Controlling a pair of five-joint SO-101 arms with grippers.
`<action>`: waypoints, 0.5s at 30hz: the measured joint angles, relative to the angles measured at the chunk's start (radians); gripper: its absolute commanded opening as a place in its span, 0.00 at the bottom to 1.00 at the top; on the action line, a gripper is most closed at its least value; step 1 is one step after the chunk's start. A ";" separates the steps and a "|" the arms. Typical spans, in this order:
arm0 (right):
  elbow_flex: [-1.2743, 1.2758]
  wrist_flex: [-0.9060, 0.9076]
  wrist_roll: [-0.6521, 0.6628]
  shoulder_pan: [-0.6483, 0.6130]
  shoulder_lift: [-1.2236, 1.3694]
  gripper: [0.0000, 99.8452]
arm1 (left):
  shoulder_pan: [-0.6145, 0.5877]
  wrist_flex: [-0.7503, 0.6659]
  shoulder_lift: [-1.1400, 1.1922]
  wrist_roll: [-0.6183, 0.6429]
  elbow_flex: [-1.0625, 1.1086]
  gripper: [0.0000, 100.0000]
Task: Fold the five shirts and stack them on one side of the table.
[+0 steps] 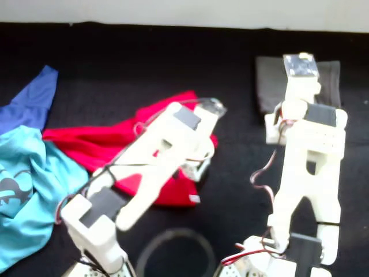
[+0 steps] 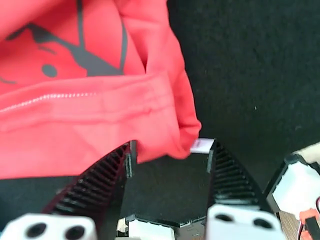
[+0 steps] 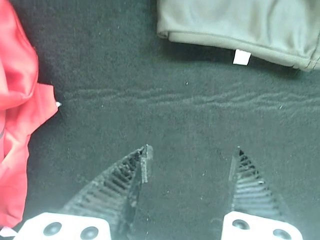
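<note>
Black table (image 1: pixel 115 57): red shirt (image 1: pixel 86 144) mid-table, teal shirt (image 1: pixel 29 190) and blue shirt (image 1: pixel 31 101) beside it, folded grey shirt (image 1: pixel 268 86) far side. Left gripper (image 2: pixel 170 155) part open, empty, at red hem. Right gripper (image 3: pixel 192 160) part open, empty, near grey.

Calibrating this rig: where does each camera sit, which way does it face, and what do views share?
High view: fixed above the table, looking down; shows both arms, left arm over the red shirt, right arm by the grey shirt.
Left wrist view: on the left arm, looking past its open left gripper at the red shirt's hem.
Right wrist view: on the right arm, looking past its open right gripper at table and grey shirt.
Shared: all three show the red shirt.
</note>
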 measured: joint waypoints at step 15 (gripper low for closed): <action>0.000 0.018 0.000 0.000 0.000 0.25 | -0.087 -0.018 0.083 0.000 -0.063 0.18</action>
